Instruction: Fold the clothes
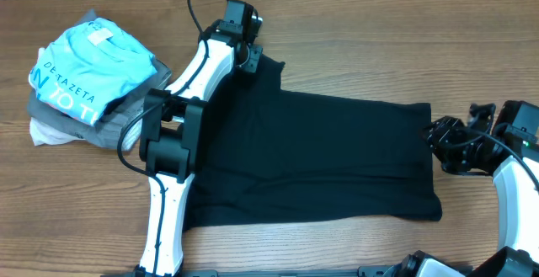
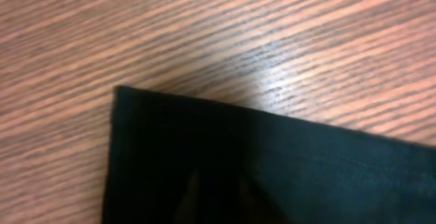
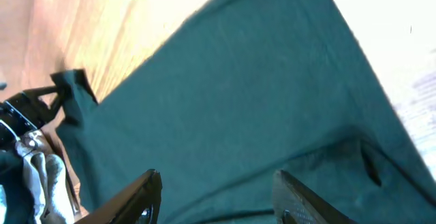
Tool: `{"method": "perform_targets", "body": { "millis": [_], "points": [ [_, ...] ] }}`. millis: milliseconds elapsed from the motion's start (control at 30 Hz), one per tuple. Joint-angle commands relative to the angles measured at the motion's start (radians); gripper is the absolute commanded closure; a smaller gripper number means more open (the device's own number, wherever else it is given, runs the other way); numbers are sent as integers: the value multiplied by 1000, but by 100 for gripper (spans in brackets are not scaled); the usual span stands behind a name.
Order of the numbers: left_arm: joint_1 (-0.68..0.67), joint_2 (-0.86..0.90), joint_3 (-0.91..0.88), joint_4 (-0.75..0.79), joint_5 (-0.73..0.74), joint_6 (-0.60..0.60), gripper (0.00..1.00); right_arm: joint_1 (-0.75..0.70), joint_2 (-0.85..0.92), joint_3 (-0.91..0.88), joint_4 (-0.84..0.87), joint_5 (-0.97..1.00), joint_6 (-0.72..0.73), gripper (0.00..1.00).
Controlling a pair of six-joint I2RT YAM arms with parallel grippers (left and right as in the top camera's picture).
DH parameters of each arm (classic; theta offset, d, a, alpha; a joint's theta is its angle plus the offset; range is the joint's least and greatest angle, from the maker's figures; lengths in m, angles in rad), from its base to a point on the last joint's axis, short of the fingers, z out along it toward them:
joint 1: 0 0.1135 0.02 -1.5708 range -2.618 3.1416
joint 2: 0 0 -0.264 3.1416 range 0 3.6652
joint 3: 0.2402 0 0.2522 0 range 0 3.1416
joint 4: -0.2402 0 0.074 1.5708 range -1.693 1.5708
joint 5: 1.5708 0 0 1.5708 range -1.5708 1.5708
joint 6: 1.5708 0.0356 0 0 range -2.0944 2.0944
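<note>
Overhead: the black T-shirt [image 1: 320,159] lies flat and soft mid-frame on the wood-grain table [image 1: 354,24]. 1 light blue shirt [image 1: 84,66] tops a pile at upper left. The left gripper [image 1: 252,60] sits on the upper-left sleeve.

Left wrist: a square fabric corner on wood; I cannot tell how the jaws stand.

Right wrist: the right gripper [image 3: 216,178] is spread over the cloth.
</note>
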State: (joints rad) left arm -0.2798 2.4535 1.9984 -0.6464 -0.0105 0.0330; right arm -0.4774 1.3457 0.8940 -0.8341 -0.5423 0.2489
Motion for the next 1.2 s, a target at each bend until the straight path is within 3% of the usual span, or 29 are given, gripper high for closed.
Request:
{"method": "perform_targets", "body": {
  "millis": [0,133,300,500,567,633,867,1167],
  "points": [
    [4,33,57,-84,-49,-14,91,0,-10,15,81,2,-10,44],
    [6,22,174,-237,-48,-13,96,1,-8,15,235,16,58,45],
    [2,14,319,-400,-40,-14,96,31,41,15,382,116,109,56],
    [-15,14,407,-577,-21,-45,96,91,208,31,579,222,115,54],
    [-21,14,417,-629,-21,-49,96,99,275,55,621,254,114,48],
    [-24,14,423,-673,-21,-60,96,102,342,80,650,282,113,48],
    [-30,3,436,-753,-11,-88,96,106,530,192,616,333,64,46],
    [-30,-63,436,-761,-16,-116,96,140,586,197,515,328,58,47]
  ]
}}
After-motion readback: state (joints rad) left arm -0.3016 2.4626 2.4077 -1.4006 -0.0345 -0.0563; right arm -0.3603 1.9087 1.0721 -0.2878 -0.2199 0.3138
